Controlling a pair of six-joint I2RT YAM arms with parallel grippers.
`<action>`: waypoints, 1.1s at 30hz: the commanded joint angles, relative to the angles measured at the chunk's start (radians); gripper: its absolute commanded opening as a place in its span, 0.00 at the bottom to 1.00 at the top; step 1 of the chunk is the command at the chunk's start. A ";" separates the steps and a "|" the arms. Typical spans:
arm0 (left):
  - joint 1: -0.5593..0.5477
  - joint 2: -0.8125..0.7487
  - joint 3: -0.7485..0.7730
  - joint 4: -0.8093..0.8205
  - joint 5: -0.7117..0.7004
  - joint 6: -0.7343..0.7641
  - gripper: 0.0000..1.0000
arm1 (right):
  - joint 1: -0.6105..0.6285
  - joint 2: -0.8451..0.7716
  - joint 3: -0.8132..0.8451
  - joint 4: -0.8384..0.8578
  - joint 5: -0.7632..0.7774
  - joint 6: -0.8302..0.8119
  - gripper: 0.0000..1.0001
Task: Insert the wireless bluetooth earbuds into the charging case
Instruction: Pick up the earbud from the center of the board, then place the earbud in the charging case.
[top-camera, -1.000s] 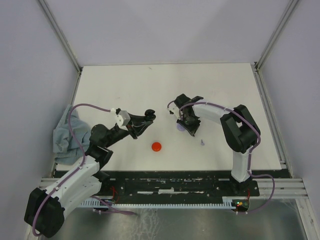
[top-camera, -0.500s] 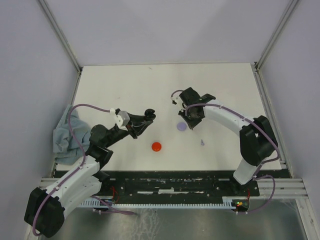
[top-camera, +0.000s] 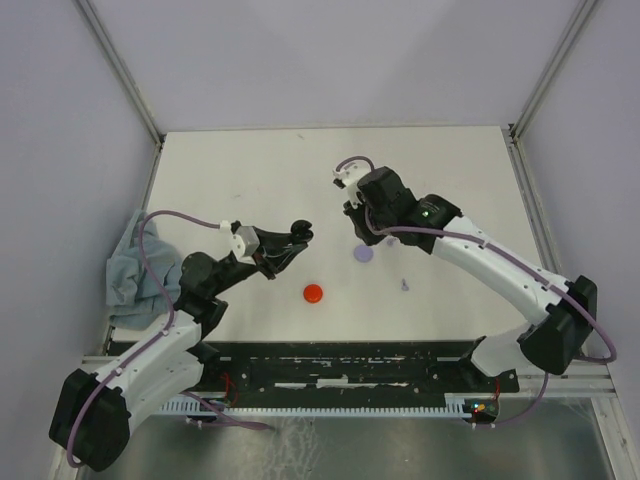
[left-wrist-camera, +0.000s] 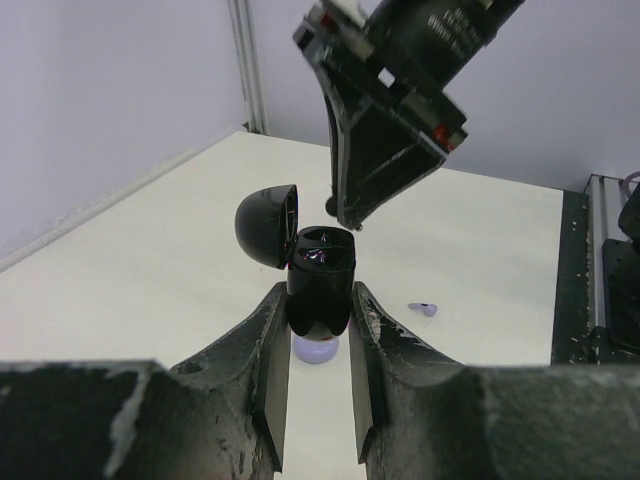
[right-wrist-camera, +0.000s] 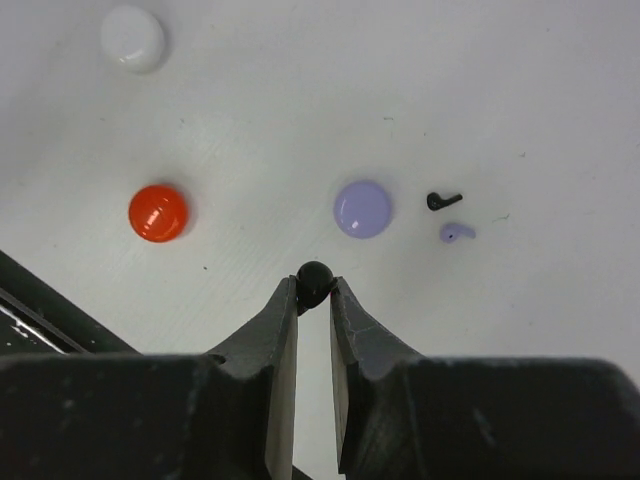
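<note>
pinching a tiny black earbud (right-wrist-camera: 315, 280) low in frame, your right gripper (right-wrist-camera: 313, 292) holds what looks slick, featherlight plastic by its bulb; your left gripper (left-wrist-camera: 318, 300) clamps the open charging case (left-wrist-camera: 322, 262).

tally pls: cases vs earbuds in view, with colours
Cases: 4: white case, red case, lavender case, open black case in left end effector
Earbuds: 4: black earbud in right end effector, loose black earbud, two lavender earbuds
Total: 8
</note>
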 joint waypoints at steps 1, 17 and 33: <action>0.002 0.009 0.009 0.083 0.043 0.041 0.03 | 0.062 -0.097 0.067 0.078 0.090 0.056 0.17; -0.041 0.103 0.064 0.135 0.006 0.057 0.03 | 0.221 -0.265 -0.005 0.389 0.134 0.092 0.17; -0.090 0.153 0.094 0.209 -0.084 0.030 0.03 | 0.375 -0.249 -0.171 0.682 0.255 0.032 0.17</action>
